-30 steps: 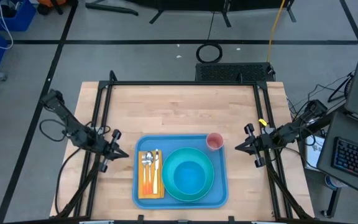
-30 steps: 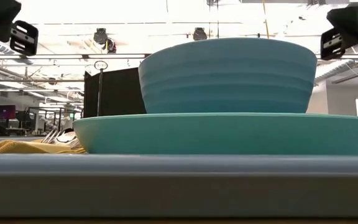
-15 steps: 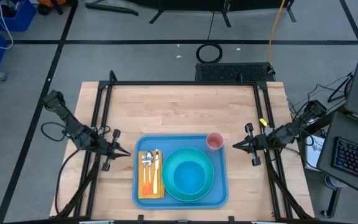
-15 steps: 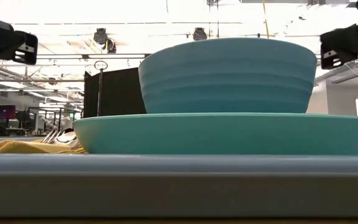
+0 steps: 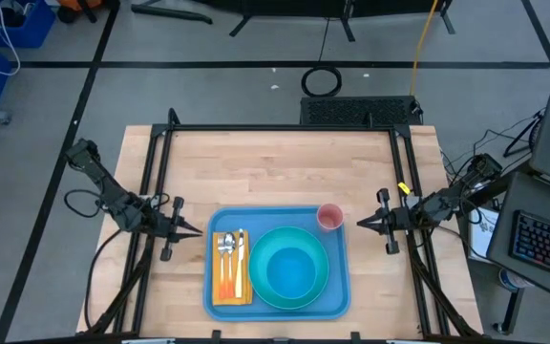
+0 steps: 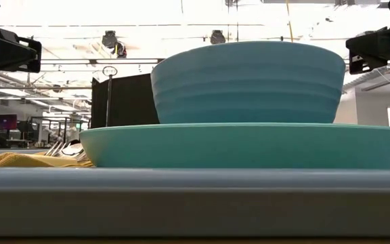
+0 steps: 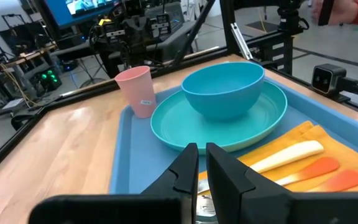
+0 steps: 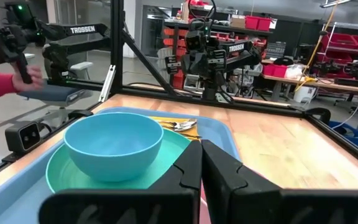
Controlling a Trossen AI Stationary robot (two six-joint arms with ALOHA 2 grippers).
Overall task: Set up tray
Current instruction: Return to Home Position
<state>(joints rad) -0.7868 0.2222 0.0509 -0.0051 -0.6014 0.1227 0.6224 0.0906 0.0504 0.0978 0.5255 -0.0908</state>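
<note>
The large flat light-blue plastic tray [image 5: 265, 218], laden at the near middle of the wooden tabletop [image 5: 275, 167], looks stiff and slick, best taken by its raised rim, while the left gripper [image 5: 187, 230] and right gripper [image 5: 363, 224] flank it, jaws closed and empty.

Bright overhead light casts soft shadows on the table [image 5: 275, 167], and the ceiling [image 6: 114, 17] glares white at twelve o'clock.
</note>
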